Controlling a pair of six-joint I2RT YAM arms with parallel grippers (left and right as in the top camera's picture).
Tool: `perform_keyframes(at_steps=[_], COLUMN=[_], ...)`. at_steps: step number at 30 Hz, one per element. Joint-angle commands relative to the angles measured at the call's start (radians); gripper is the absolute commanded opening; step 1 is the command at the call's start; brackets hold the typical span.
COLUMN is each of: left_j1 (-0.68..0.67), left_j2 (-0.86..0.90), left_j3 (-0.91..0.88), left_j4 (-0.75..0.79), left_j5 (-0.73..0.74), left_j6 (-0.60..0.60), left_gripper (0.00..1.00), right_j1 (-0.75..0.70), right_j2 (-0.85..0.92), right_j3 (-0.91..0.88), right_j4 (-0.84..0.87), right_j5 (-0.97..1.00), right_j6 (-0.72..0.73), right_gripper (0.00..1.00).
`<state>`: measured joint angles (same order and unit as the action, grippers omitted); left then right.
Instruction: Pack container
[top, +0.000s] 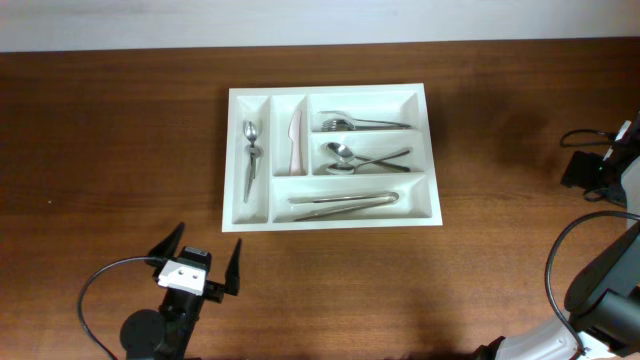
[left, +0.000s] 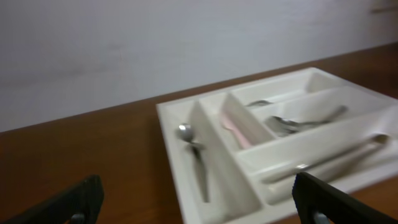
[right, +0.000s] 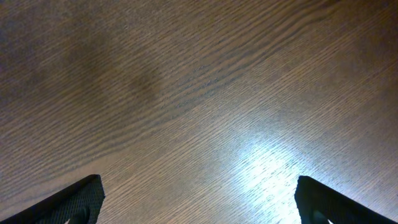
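Sitting in the middle of the table (top: 100, 120), a bit to the far side, is the white tray (top: 268, 222). It lies flat, so nothing can slide out. It has two thin slots on its left and three long slots on its right.

Each slot holds one kind of thing, and I think that is the plan: same goes with same. The left spoons (top: 250, 150) lie in the slot at the far left, pointing near to far, because that slot runs that way. A pink knife (top: 295, 140) lies alone in the next slot. The forks (top: 365, 124) lie in the far long slot. The middle spoons (top: 365, 158) lie crossed in the middle long slot. Some long silver tools (top: 345, 203) fill the near long slot, the biggest one, where they fit. I cannot tell just what they are.

I see nothing loose on the table, so the packing looks done, or close to done.

The left claw (top: 210, 238) is near the tray's near left corner, not touching it. It is spread wide and holds nothing, and it points at the tray. The right claw (right: 198, 183) is spread wide too. It holds nothing and looks down at bare wood, well apart from the tray.
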<state>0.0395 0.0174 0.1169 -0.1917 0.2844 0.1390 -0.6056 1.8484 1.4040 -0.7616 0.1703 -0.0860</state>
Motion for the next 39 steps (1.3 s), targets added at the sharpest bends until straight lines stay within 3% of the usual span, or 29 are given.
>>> perform_keyframes(at_steps=[1,13,39], left_j1=[-0.004,-0.004,-0.004], left_j2=[-0.013,-0.013,-0.012], left_j3=[-0.025,-0.094,-0.094], left_j4=[0.024,0.083,0.084], left_j5=[-0.127,-0.264,-0.263], left_j6=[0.017,0.017,0.016], left_gripper=[0.99,0.99,0.99], right_j1=[0.003,0.003,0.003], right_j2=[-0.011,-0.011,-0.011], right_j3=[-0.007,-0.007,-0.007], right_j4=[-0.001,0.0,-0.001], right_j5=[0.001,0.001,0.001], right_j6=[-0.004,-0.004,-0.003], right_gripper=[0.99,0.99,0.99])
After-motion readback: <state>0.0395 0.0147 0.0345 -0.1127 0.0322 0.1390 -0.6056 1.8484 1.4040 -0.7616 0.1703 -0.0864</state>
